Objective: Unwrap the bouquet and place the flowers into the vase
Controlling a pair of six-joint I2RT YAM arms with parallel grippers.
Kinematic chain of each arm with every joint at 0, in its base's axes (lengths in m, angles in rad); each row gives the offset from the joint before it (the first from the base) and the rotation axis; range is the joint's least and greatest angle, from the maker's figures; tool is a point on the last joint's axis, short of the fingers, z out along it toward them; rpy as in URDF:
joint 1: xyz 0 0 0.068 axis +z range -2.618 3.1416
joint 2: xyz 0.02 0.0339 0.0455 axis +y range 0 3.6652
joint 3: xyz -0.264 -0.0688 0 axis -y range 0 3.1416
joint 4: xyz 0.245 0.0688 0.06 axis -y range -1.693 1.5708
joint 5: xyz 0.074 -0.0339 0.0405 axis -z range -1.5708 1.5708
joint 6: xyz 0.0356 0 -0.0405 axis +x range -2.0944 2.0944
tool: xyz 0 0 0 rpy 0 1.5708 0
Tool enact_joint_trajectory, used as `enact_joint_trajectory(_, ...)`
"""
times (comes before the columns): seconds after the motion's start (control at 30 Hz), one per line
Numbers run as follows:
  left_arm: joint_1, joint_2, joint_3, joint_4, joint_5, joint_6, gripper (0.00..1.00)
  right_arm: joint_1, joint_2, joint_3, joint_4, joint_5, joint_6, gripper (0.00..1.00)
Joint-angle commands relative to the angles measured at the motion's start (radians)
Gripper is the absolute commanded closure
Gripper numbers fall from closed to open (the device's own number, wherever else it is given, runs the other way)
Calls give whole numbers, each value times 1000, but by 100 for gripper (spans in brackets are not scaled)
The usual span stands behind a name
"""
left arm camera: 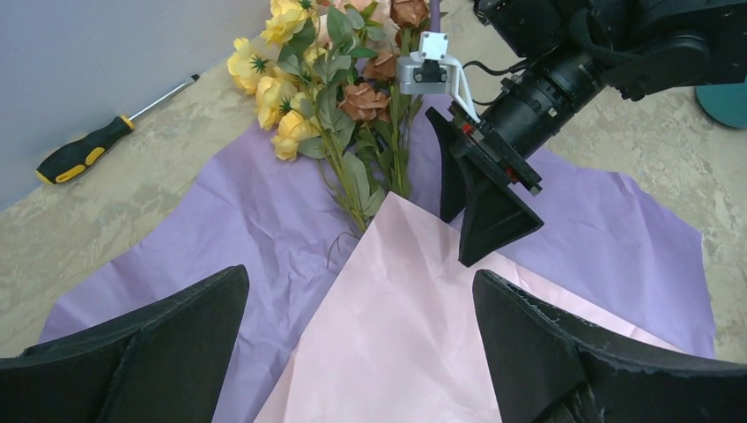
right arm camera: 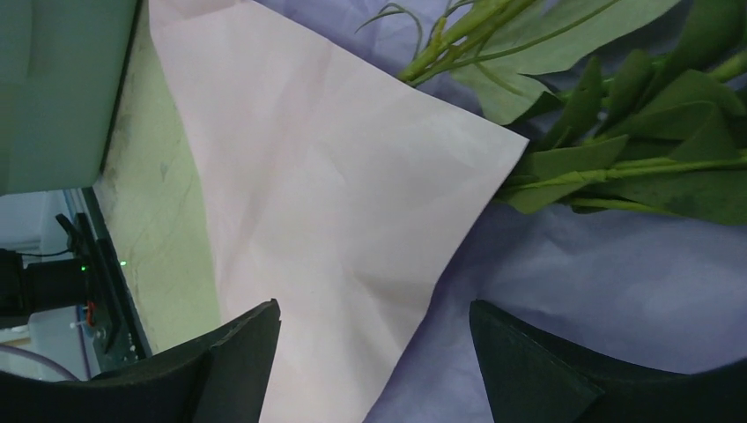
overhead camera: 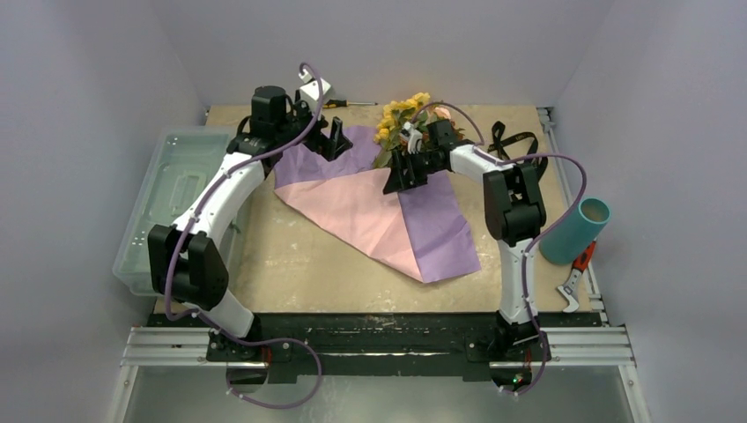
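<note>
The bouquet is undone. Its pink and lilac wrapping paper (overhead camera: 370,207) lies spread flat mid-table. The flowers (overhead camera: 401,115), yellow and peach blooms on green stems (left arm camera: 326,79), rest on the paper's far edge, stem ends tucked under a pink flap (left arm camera: 396,326). My left gripper (overhead camera: 333,139) hovers open over the paper's left part, nothing between its fingers (left arm camera: 361,300). My right gripper (overhead camera: 403,174) stands open just above the paper beside the stems (right arm camera: 564,167), holding nothing (right arm camera: 374,317). The teal vase (overhead camera: 574,231) sits at the table's right edge, mouth toward the upper right.
A translucent plastic box (overhead camera: 172,203) fills the left side. A black-and-yellow screwdriver (overhead camera: 352,103) lies at the back wall. Black ribbon (overhead camera: 515,145) lies loose behind the right arm. A red-handled wrench lies near the vase.
</note>
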Motion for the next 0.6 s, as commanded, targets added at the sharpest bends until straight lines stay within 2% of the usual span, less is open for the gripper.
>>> enact_joint_trajectory(0.0,-2,-53,26,-6,-11,-10,1,19,-12,8,56,-78,26,18)
enact_joint_trajectory(0.13,18,-46,42,-12,-20,-39,1,38,-63,-39,86,-179,32,22)
enact_joint_trajectory(0.3,76,-16,91,1,-5,-152,1,93,-163,-105,93,-224,-28,28)
enact_joint_trajectory(0.57,125,-12,111,10,2,-231,2,197,-263,-123,-16,-223,-231,29)
